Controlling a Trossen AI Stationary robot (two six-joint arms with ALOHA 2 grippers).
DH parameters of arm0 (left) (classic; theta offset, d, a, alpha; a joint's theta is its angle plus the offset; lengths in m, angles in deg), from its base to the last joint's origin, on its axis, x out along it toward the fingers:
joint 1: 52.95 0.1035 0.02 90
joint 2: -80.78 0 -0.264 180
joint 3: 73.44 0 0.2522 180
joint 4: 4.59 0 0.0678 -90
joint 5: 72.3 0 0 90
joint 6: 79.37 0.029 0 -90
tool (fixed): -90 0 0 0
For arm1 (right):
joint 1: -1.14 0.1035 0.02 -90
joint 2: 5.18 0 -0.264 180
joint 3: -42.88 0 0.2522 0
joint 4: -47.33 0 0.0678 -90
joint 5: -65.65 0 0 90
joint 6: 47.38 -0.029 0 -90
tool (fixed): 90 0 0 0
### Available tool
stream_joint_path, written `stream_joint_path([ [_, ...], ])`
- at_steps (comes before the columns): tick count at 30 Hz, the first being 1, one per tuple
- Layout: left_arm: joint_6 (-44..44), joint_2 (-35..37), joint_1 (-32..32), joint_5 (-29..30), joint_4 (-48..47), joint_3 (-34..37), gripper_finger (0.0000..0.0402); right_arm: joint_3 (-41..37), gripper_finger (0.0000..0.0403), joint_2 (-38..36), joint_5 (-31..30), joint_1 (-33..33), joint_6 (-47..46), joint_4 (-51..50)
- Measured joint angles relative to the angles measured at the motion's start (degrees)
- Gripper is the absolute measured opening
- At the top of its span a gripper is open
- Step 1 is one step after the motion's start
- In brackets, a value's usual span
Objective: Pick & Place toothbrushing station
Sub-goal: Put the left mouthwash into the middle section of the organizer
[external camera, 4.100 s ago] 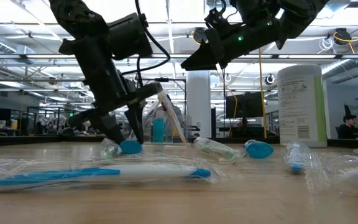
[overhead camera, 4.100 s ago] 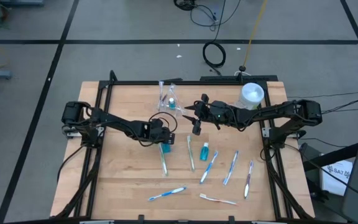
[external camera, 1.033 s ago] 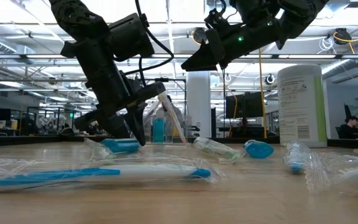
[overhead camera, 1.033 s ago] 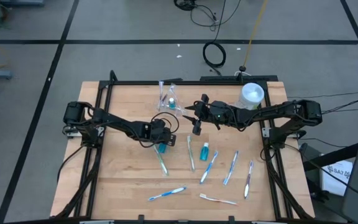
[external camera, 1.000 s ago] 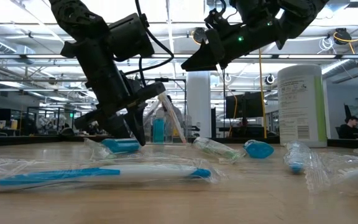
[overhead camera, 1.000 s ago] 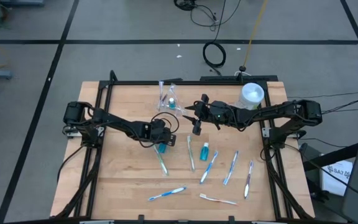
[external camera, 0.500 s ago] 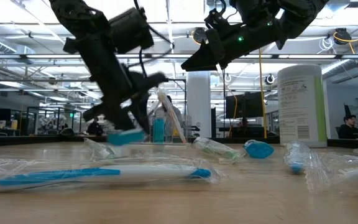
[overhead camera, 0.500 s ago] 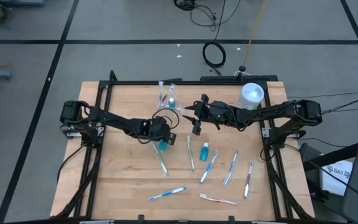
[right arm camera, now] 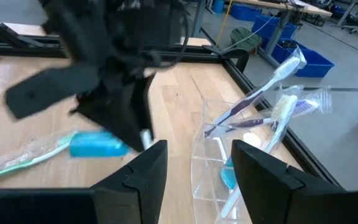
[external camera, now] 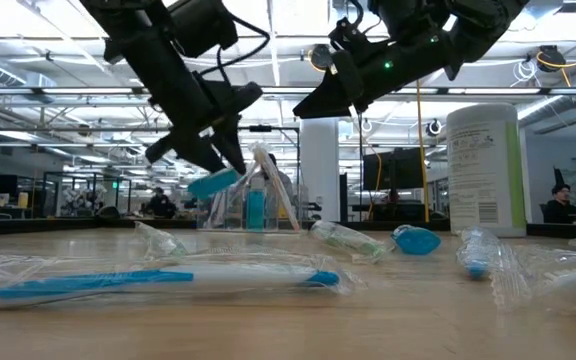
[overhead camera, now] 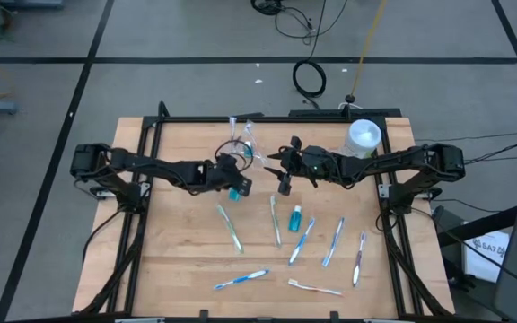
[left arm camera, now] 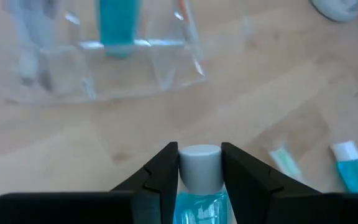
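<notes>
Left claw [overhead camera: 234, 187] pinches a small teal mouthwash bottle [left arm camera: 199, 198] by its neck, white cap poking out between the fingers. In the low view the bottle [external camera: 213, 183] hangs tilted, clear of the table [overhead camera: 178, 260], just in front of the clear plastic organizer [overhead camera: 243, 139]. Organizer sits near the table's far edge, around the middle; it holds a few toothbrushes leaning out of it [right arm camera: 272, 102] and one more teal bottle standing upright in a compartment [left arm camera: 118, 25].

Right claw [overhead camera: 283, 176] hovers above the table, just beside the organizer and a little toward the right edge, fingers spread, nothing between them.

Second loose teal bottle [overhead camera: 296, 218] lies flat at the table's middle. Wrapped toothbrushes are scattered over the near half: one [overhead camera: 230, 230] left of center, one [overhead camera: 276, 221] just beside the loose bottle, two [overhead camera: 302, 240] [overhead camera: 334, 242] further right, one [overhead camera: 359, 257] close to the right edge, two [overhead camera: 241, 279] [overhead camera: 314, 287] near the near edge.

White cylindrical canister [overhead camera: 363, 136] stands upright at the far right corner area, well apart from the toothbrushes.
</notes>
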Motion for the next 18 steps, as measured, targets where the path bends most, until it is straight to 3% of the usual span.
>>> stream_joint_path([
  [10, 14.19, 1.79, 5.10, 6.03, 13.49, -0.04, 0.0117, 0.00, 0.0173, -0.02, -0.01, -0.01, 0.43, -3.18],
  [18, 27.26, 1.70, 7.61, 15.46, 24.76, -0.09, 0.0118, 0.00, 0.0173, -0.02, -0.01, -0.01, 1.54, -2.76],
])
